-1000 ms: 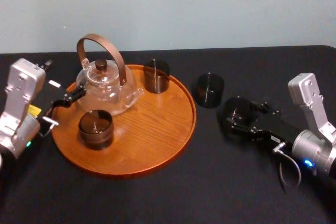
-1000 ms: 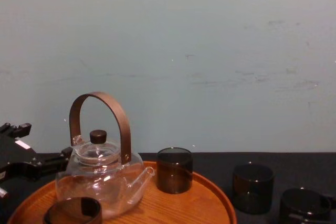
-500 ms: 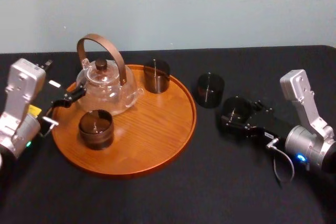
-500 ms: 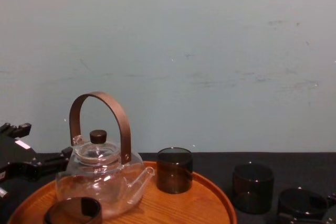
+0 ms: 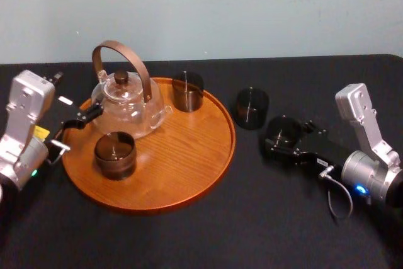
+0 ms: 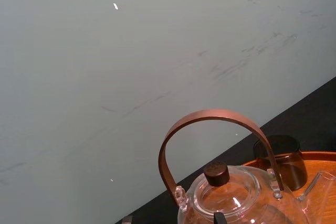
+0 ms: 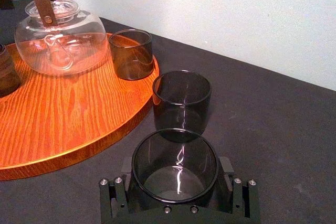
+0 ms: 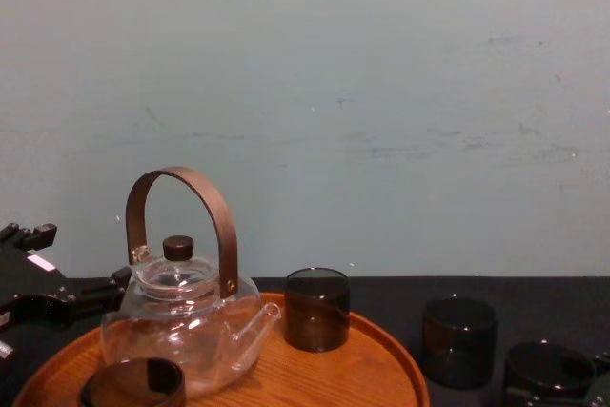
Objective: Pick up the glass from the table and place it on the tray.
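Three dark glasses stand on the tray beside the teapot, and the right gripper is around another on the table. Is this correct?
No: the head view shows two dark glasses on the tray beside the teapot, not three. The right gripper is around another glass on the table.

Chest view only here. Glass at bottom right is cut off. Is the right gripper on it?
Observer: Right wrist view: the right gripper is around that glass, upright on the table.
Operator: Space on the tray?
Observer: Head view: the tray has bare wood at its near right; the teapot, back glass and front glass stand left and behind.
Operator: Left arm?
Observer: The left gripper sits at the tray's left rim, by the teapot.
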{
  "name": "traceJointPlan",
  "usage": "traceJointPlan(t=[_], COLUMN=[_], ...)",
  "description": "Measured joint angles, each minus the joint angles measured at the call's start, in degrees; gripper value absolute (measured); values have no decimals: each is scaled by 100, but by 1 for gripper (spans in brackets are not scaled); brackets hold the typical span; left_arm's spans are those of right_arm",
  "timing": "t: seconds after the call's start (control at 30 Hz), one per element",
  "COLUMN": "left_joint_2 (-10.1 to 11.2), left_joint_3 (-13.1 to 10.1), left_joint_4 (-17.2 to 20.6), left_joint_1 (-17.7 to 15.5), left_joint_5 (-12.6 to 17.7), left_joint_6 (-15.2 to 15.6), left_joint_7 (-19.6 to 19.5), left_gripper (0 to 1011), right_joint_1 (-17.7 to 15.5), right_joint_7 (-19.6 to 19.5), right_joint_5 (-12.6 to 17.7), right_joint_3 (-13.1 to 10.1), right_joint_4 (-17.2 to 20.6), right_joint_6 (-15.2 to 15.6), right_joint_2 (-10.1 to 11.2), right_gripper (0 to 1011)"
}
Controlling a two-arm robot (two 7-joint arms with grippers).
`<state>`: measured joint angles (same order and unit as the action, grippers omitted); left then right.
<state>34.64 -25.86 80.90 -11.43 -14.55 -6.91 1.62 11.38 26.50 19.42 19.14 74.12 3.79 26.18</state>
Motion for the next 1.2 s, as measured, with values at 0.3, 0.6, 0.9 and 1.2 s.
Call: traceJointPlan(t=[0.3,0.6,0.9,1.2], left_joint_2=[0,0,0,0], left_joint_3=[0,0,0,0], left_joint_4=[0,0,0,0], left_joint_1=[0,0,0,0], left_joint_5=[0,0,0,0], left_joint_6=[0,0,0,0], left_joint_7=[0,0,0,0], left_gripper=[1001,1001,1001,1002], right_joint_1=[-9,-13,-31,-157], right_joint_7=[-3,-6,75,88], right_joint_5=[2,7,177,276], right_joint_3=[-4,-9,-83,-141], right_joint_4=[12,19,6,304], right_joint_6=[-1,-1,-12,-40], right_joint_2=[4,9,7,125], right_gripper=[904,904,904,904])
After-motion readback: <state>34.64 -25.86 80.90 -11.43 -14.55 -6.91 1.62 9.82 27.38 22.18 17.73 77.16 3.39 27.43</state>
